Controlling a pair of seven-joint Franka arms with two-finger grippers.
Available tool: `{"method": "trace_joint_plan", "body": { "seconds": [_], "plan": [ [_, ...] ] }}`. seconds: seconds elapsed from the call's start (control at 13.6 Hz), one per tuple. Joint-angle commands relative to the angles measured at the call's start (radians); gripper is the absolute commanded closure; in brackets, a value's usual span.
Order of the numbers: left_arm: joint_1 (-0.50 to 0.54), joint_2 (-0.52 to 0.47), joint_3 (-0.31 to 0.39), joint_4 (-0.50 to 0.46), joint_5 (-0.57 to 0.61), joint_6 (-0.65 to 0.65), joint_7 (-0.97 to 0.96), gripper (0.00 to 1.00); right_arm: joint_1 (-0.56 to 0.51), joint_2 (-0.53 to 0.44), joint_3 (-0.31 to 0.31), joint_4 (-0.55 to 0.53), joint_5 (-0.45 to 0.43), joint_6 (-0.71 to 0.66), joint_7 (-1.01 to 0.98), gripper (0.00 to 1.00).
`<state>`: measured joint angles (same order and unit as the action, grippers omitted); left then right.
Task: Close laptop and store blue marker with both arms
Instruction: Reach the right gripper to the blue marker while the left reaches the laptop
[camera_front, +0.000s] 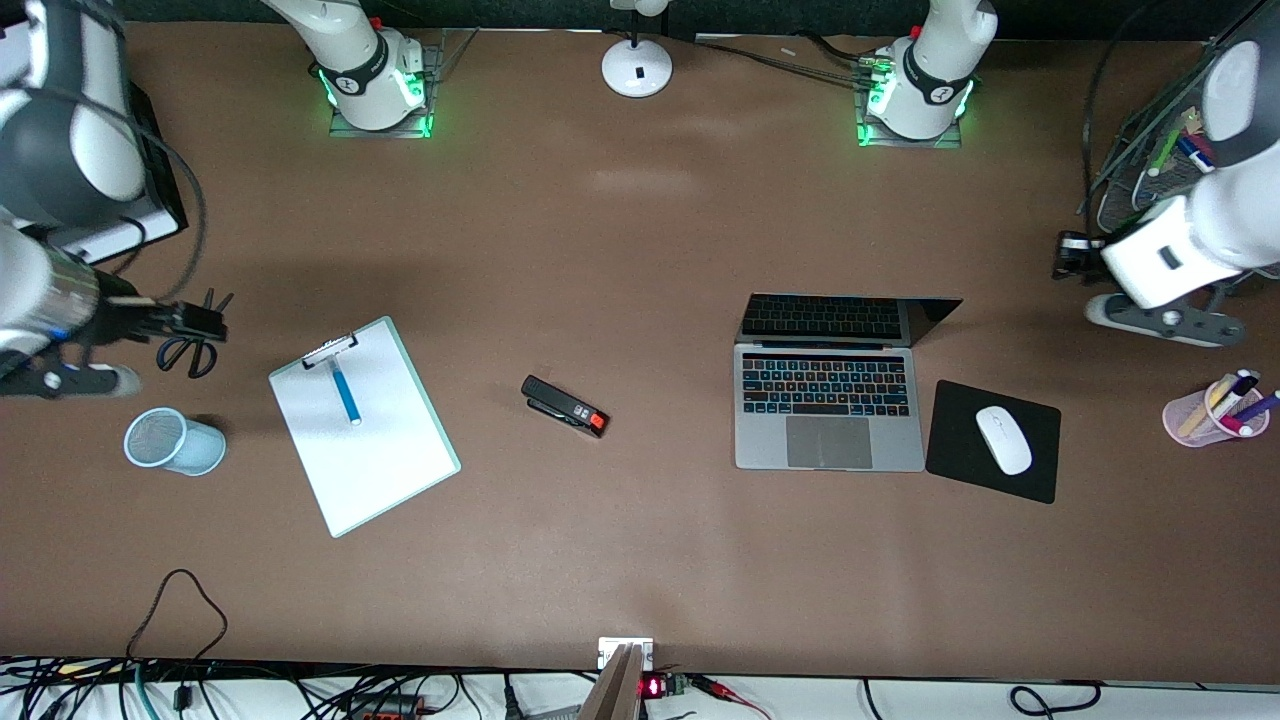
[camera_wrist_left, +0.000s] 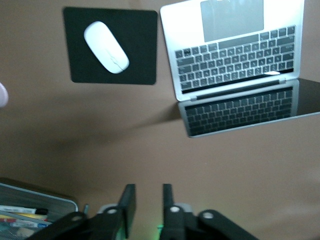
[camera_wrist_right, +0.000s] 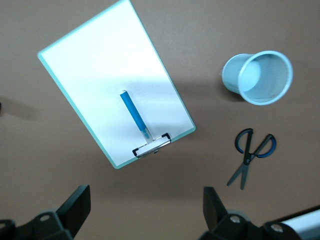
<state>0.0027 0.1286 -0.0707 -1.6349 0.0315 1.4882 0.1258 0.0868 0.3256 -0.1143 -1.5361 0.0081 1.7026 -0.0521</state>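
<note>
The left gripper (camera_wrist_left: 148, 207) hangs in the air at the left arm's end of the table, its 2 fingers (camera_wrist_left: 128, 206) drawn close together with only a narrow gap between them and nothing held in that gap. Below it and toward the middle of the table sits the laptop (camera_front: 828, 405), open, its screen tilted far back and mirroring the keyboard; a black mouse pad (camera_front: 994, 440) lies just beside the laptop on the side toward this gripper, with a white mouse (camera_front: 1003, 440) resting on it. A pink cup (camera_front: 1213, 415) of mixed markers stands near the table's end, nearer the front camera than this gripper's spot. The right gripper (camera_wrist_right: 145, 207) hovers at the right arm's end of the table with its 2 fingers (camera_wrist_right: 77, 207) spread wide and empty. Under it lie a pair of scissors (camera_wrist_right: 251, 154) and, close by, a clipboard (camera_front: 363, 425) with white paper; the blue marker (camera_front: 346, 391) lies on that paper, 1 end near the metal clip. A light-blue mesh cup (camera_front: 174, 441) stands upright near the scissors. A black stapler (camera_front: 565, 406) rests on the table between the clipboard and the laptop, well apart from both grippers.
</note>
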Motion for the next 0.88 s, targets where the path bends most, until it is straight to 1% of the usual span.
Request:
{"method": "trace_joint_plan", "body": {
  "seconds": [0.0,0.07,0.15,0.29,0.37,0.44,0.59,0.73,0.81],
  "plan": [
    [-0.006,-0.004,-0.088,-0.045,-0.002,-0.008,-0.14,1.0,0.005,0.088,0.001,0.013,0.012,0.043,-0.008,0.0],
    [-0.006,-0.018,-0.131,-0.068,-0.002,-0.006,-0.225,1.0,0.005,0.137,0.001,0.013,0.013,0.046,-0.023,0.0],
    [-0.006,-0.038,-0.171,-0.11,-0.002,0.012,-0.279,1.0,0.007,0.177,0.002,0.013,0.015,0.066,-0.073,0.0],
    [-0.006,-0.09,-0.225,-0.234,-0.002,0.119,-0.368,1.0,0.023,0.226,0.002,0.011,0.012,0.121,-0.161,0.0],
    [-0.001,-0.115,-0.265,-0.308,-0.002,0.186,-0.389,1.0,0.034,0.239,0.001,0.005,0.013,0.149,-0.17,0.0],
    [0.002,-0.13,-0.287,-0.38,-0.002,0.275,-0.396,1.0,0.045,0.253,0.002,-0.004,0.016,0.181,-0.169,0.0],
    [0.006,-0.129,-0.29,-0.478,-0.002,0.421,-0.397,0.99,0.069,0.285,0.002,-0.03,0.016,0.27,-0.166,0.0],
    [0.0,-0.116,-0.291,-0.566,-0.002,0.589,-0.397,0.99,0.089,0.285,0.002,-0.09,0.018,0.359,-0.158,0.0],
    [0.002,-0.097,-0.291,-0.583,-0.002,0.668,-0.396,0.99,0.087,0.28,0.002,-0.119,0.018,0.394,-0.158,0.0]
  ]
}}
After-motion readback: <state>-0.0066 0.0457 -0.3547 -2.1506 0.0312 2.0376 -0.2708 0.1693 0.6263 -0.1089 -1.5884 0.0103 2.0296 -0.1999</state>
